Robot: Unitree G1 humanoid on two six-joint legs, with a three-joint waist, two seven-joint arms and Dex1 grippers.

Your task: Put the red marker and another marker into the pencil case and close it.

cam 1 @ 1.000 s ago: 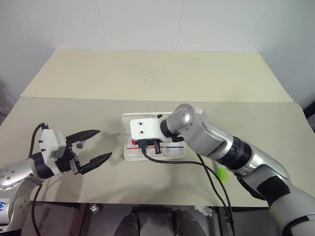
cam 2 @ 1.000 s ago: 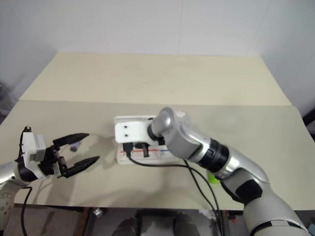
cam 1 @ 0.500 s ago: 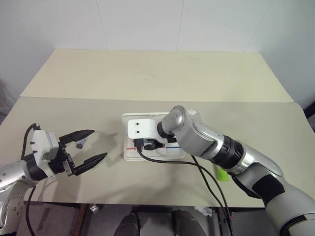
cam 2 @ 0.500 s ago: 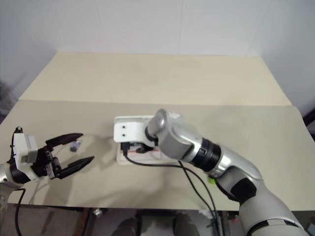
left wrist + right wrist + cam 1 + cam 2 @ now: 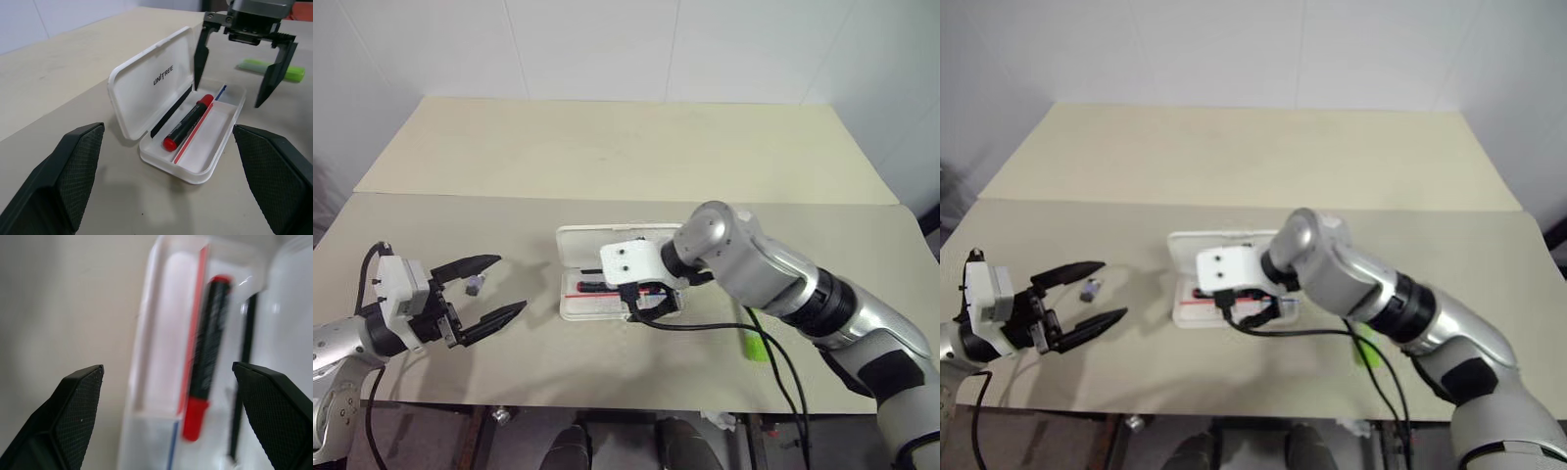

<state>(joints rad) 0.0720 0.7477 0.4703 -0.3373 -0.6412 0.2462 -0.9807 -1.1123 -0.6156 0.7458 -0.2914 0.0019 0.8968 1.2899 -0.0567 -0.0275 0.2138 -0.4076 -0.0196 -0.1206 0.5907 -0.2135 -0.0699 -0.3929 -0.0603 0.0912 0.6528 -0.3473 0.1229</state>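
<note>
Already the slim red-and-black marker (image 5: pixel 188 122) is laid in the open white plastic pencil case (image 5: pixel 210 164); the chunky lime-green marker (image 5: pixel 268 70) is left on the worktop (image 5: pixel 607 147), the lid unclosed, both the right hand (image 5: pixel 240 68) and the left hand (image 5: pixel 489 294) spread and empty.

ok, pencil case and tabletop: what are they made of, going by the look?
Pencil case: likely hard plastic, smooth white and slightly glossy; thin moulded walls, rounded corners, printed logo. Table: matte beige sheet, perhaps laminate or painted board; no grain or glare.
</note>
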